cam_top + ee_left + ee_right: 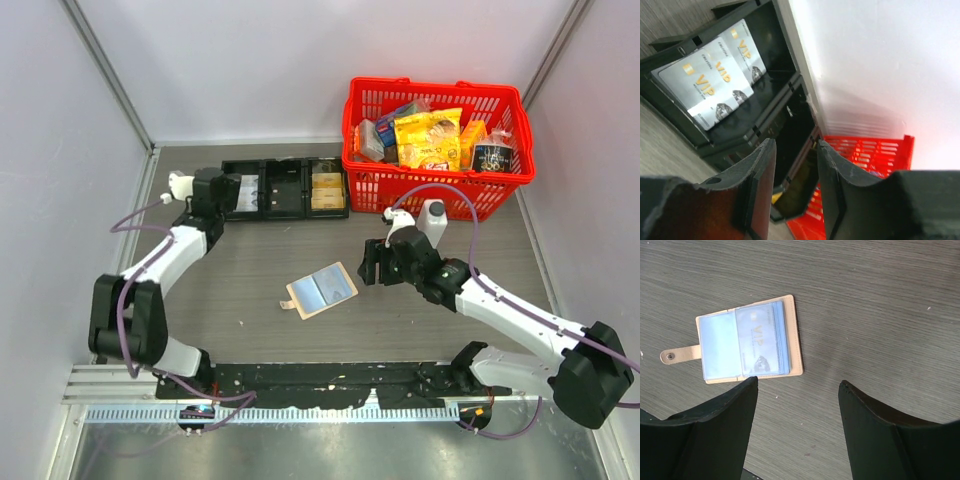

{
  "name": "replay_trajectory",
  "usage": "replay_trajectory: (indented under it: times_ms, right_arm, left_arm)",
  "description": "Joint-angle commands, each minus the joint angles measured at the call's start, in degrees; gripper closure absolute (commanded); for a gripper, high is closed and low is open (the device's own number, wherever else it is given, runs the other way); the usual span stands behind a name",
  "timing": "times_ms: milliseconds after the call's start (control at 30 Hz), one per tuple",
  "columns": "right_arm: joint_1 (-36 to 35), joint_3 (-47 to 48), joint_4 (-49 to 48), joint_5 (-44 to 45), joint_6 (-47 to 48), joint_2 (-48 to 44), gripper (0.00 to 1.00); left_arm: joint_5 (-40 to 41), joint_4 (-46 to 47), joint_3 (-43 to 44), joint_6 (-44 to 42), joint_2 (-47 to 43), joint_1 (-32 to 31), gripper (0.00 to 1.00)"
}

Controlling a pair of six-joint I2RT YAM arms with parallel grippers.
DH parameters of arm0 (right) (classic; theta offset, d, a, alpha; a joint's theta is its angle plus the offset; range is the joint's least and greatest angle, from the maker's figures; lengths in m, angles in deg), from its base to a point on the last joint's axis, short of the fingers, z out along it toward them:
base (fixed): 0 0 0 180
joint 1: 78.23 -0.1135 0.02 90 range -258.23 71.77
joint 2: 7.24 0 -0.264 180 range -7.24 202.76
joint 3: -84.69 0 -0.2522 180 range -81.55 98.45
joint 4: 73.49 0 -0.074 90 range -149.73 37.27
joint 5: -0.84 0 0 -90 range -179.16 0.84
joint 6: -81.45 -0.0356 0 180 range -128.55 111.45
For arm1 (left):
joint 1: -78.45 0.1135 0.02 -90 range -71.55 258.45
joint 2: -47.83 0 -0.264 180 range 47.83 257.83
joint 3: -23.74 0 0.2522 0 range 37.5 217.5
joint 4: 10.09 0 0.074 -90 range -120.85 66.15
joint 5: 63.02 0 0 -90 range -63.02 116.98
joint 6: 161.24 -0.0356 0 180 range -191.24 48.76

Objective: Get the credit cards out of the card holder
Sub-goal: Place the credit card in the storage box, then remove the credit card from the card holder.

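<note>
We record:
- Holder (pixel 322 289): lying open on the table (pixel 240 275) between the arms, blue-grey inside up, one VIP card (pixel 762 342) in its sleeve.
- Three silver VIP cards (pixel 707 82): flat in an end compartment of the black tray (pixel 780 40).
- Left gripper (pixel 792 150): over the tray, fingers slightly parted, empty.
- Right gripper (pixel 797 382): near the holder, spread wide, empty.

tan leather-like card holder (pixel 749 342) with glossy clear sleeves, matt grey woodgrain table (pixel 880 305), shiny black plastic tray (pixel 765 112)
</note>
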Motion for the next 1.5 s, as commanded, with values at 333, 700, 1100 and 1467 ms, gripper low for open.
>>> replay_trajectory:
  times_ms: [333, 700, 1100, 1467]
  right_arm:
    - [0.17, 7.1, -0.49, -4.09, -0.92, 9.1, 0.3]
    - [-1.76, 12.81, -0.05, -7.96, -4.08, 18.76, 0.35]
    - [-5.98, 18.88, 4.78, -5.15, -5.31, 30.02, 0.44]
    - [-8.61, 21.34, 6.19, -2.34, -5.58, 36.7, 0.48]
  left_arm:
    - [-17.47, -29.54, -6.13, -25.31, -17.01, -7.42, 0.47]
    - [-22.04, -36.77, -13.95, -26.74, -20.27, -23.5, 0.46]
    - [-27.05, -29.47, -19.5, -26.56, -16.94, -24.83, 0.58]
    - [-28.72, -23.85, -22.66, -25.06, -13.6, -25.18, 0.76]
